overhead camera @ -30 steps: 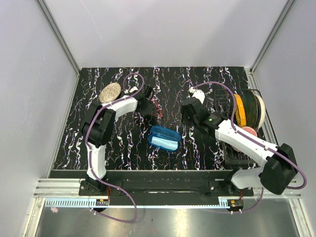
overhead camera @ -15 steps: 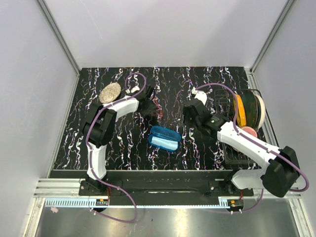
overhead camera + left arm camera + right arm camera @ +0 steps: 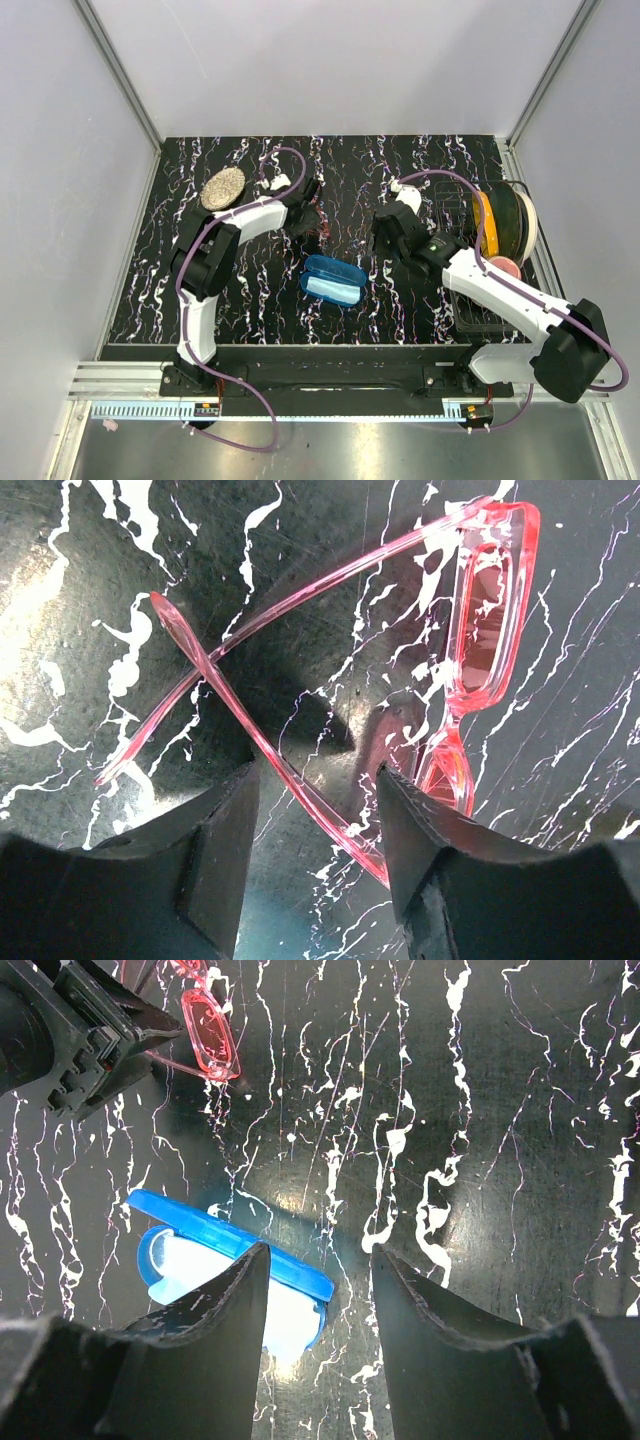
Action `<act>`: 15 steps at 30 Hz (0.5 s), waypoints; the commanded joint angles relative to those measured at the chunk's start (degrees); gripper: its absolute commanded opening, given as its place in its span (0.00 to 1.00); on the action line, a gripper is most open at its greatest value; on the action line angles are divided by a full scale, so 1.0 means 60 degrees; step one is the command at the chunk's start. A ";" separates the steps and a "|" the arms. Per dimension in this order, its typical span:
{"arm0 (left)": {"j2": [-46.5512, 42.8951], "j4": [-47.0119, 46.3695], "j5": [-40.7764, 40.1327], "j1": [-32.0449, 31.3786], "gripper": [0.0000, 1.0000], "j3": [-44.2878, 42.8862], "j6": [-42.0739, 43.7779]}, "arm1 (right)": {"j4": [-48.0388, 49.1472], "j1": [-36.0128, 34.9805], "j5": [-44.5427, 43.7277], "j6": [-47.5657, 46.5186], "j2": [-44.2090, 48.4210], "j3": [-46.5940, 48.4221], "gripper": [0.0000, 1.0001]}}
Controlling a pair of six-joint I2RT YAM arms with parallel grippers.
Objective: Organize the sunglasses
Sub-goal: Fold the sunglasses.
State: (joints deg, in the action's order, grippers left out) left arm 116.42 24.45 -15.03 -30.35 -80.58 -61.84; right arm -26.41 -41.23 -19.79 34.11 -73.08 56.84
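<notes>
The pink-framed sunglasses [image 3: 480,620] lie on the black marbled table with their temple arms crossed; they also show in the top view [image 3: 318,222] and the right wrist view [image 3: 208,1032]. My left gripper [image 3: 315,810] is open just above them, one temple arm running between the jaws without being squeezed. The blue hard case [image 3: 331,279] lies open at the table's middle, with a light blue cloth [image 3: 235,1295] inside. My right gripper [image 3: 318,1290] is open and empty, hovering over the case's right end.
A flat speckled round stone [image 3: 222,187] lies at the far left. A black wire rack [image 3: 470,300] with an orange plate, a dark plate and a pink item stands on the right edge. Grey walls enclose the table.
My left gripper has shifted slightly to the right over the sunglasses. My right gripper moved a little right and toward the near side. The case and sunglasses stayed put.
</notes>
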 commanded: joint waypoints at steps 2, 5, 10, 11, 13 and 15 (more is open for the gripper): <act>0.0019 0.0583 -0.0235 -0.0098 0.51 -0.0075 0.0564 | 0.0213 0.0046 0.0164 0.0116 0.0344 -0.0069 0.51; 0.0298 0.0788 -0.0220 -0.0157 0.42 -0.0412 0.0873 | 0.0242 0.0061 0.0178 0.0174 0.0402 -0.0083 0.51; 0.0431 0.0964 -0.0249 -0.0186 0.20 -0.0531 0.1181 | 0.0257 0.0061 0.0222 0.0189 0.0461 -0.0098 0.51; 0.0416 0.0979 -0.0293 -0.0186 0.17 -0.0473 0.1196 | 0.0257 0.0061 0.0237 0.0189 0.0476 -0.0113 0.51; 0.0270 0.1023 -0.0454 -0.0201 0.10 -0.0428 0.1240 | 0.0257 0.0061 0.0252 0.0189 0.0505 -0.0127 0.51; 0.0066 0.1052 -0.0630 -0.0186 0.06 -0.0355 0.1327 | 0.0271 0.0061 0.0252 0.0189 0.0520 -0.0142 0.51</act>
State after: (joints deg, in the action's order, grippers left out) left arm 117.73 28.12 -15.92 -31.27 -82.54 -55.88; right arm -26.35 -41.23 -18.74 34.76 -71.66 56.16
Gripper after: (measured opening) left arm 0.105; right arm 0.513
